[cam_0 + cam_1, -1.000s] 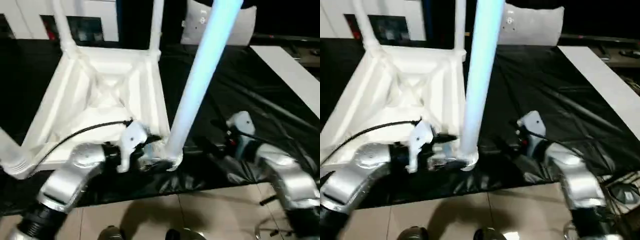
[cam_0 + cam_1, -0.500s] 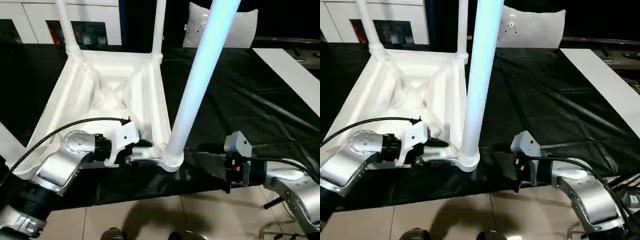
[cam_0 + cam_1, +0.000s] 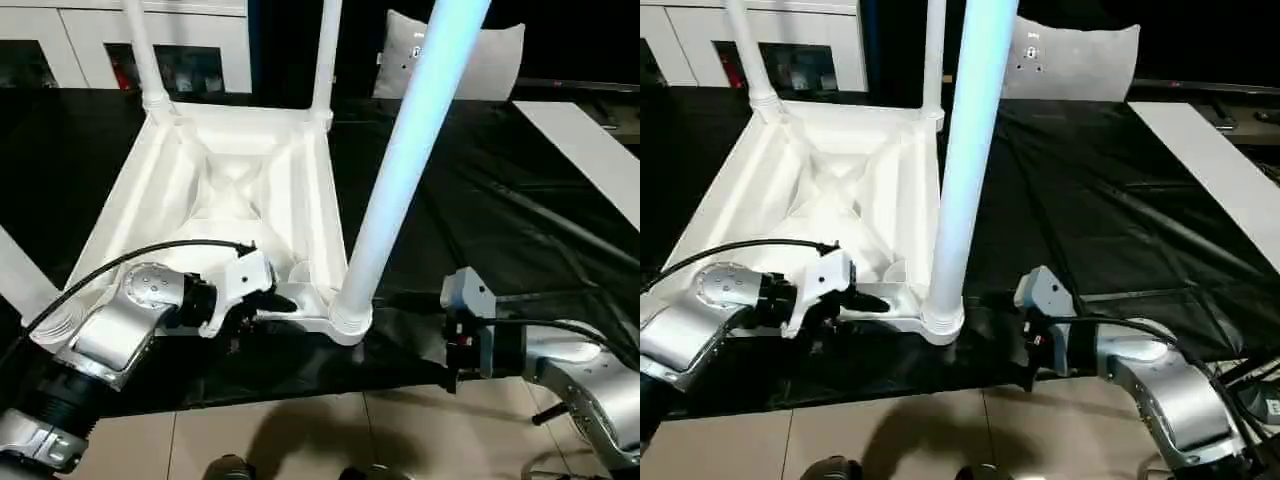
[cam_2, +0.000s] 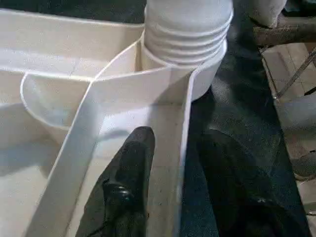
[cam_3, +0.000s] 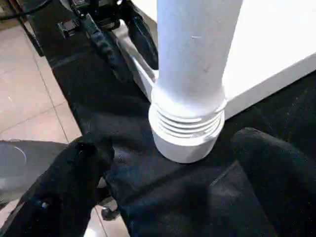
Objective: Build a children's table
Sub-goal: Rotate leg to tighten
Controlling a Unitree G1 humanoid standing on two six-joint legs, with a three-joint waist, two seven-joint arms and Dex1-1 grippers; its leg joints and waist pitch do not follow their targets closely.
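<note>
Table (image 3: 230,190) lies upside down, near-right leg (image 3: 400,180) upright in its socket. Left gripper (image 4: 173,163) straddles the near rim narrowly; right gripper (image 5: 168,197), fingers wide, faces the leg's base.

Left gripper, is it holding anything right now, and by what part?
The left gripper straddles the table's near rim wall beside the corner socket, one finger each side; a firm clamp cannot be told.

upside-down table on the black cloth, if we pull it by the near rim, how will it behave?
The table is probably stiff: its underside is ribbed and the rim wall looks solid where the left gripper straddles it. Likely light for its size, being thin white plastic. It may slide with the black cloth, and the tall legs could make it tip if yanked.
</note>
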